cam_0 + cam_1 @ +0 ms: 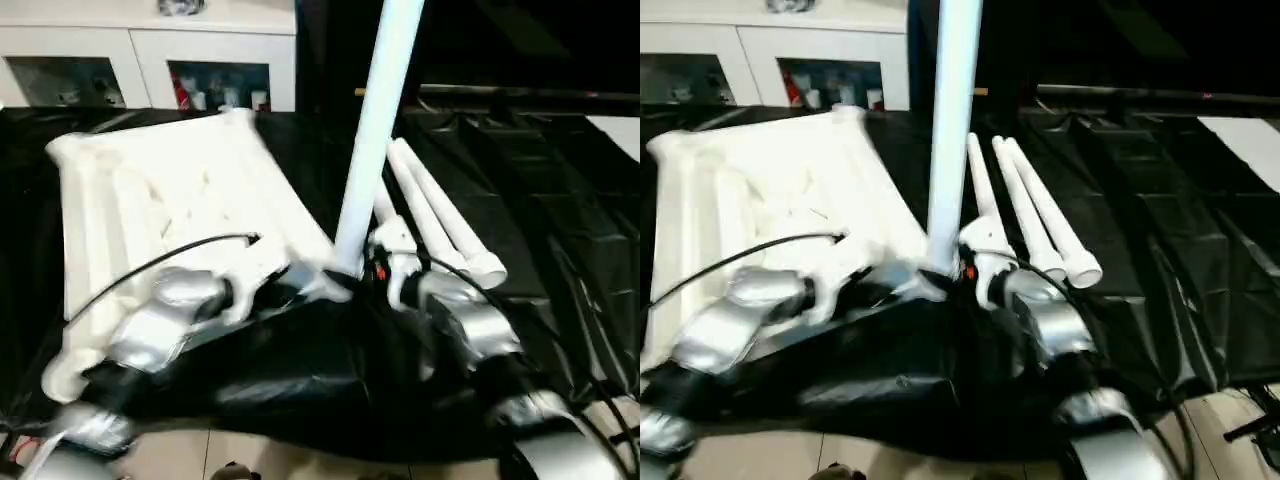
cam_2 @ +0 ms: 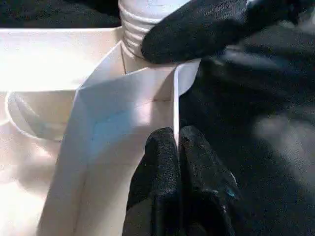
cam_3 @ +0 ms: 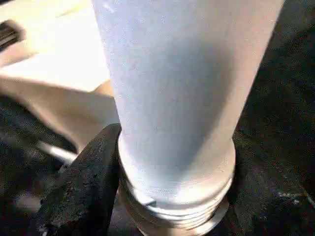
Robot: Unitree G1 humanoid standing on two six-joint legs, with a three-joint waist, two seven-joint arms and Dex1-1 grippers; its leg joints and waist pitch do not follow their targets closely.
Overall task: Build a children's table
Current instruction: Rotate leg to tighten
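White plastic tabletop [image 1: 170, 200], underside up, centre-left; left gripper [image 2: 177, 142] pinched together on its rim; upright leg [image 1: 375, 130] at corner, right gripper [image 1: 385, 262] jaws clasping its base

White glass-door cabinet [image 1: 150, 55] behind black sheet [image 1: 560, 220].

Your table top [image 1: 170, 200] lies ribbed underside up on the black-covered surface, white, rectangular | one white leg [image 1: 375, 130] stands upright at its near right corner socket, threaded end down | three more tapered white legs [image 1: 440, 215] lie side by side just right of that corner
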